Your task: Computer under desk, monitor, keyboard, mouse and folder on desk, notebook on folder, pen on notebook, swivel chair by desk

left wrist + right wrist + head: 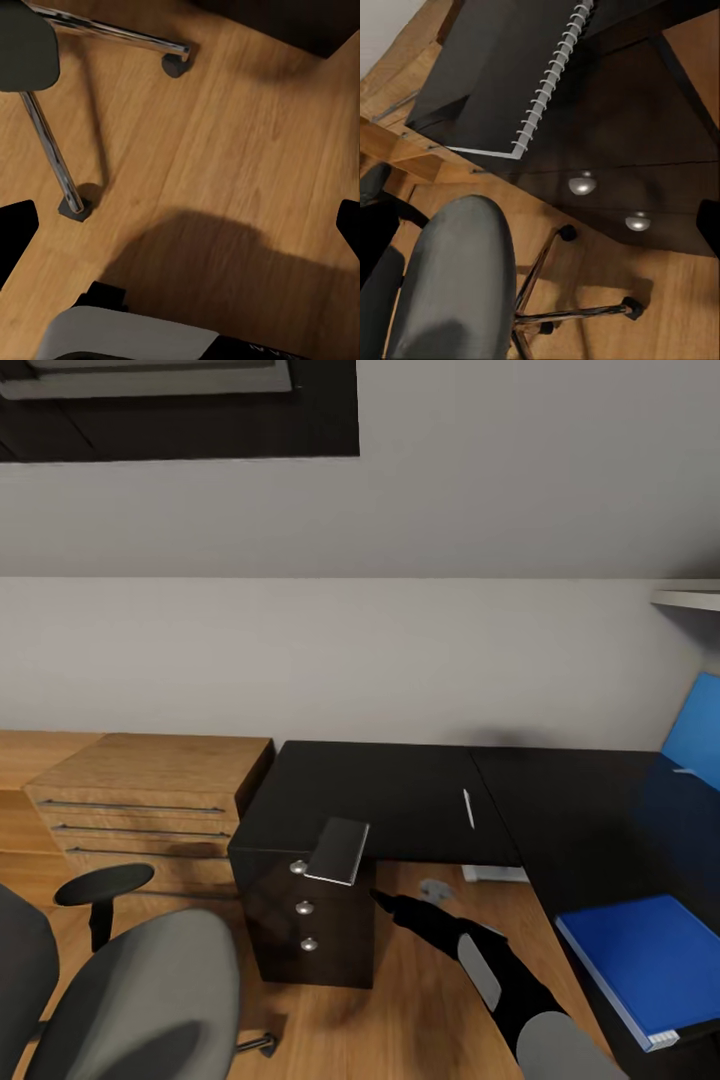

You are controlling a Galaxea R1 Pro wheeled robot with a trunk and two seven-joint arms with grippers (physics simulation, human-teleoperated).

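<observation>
Grey and spiral-bound, the notebook (338, 850) overhung the desk (400, 800) front edge just beyond the right gripper (385, 901), long axis running away from it; finger state unclear; the folder (645, 960) lay on the desk's right wing.

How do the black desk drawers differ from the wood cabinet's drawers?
The desk drawers are glossy black with round silver knobs; the wood cabinet has light-wood fronts with long bar handles. The desk unit is narrow, the cabinet wider. The desk unit shows three drawers, the cabinet four, and both stand on the wood floor.
</observation>
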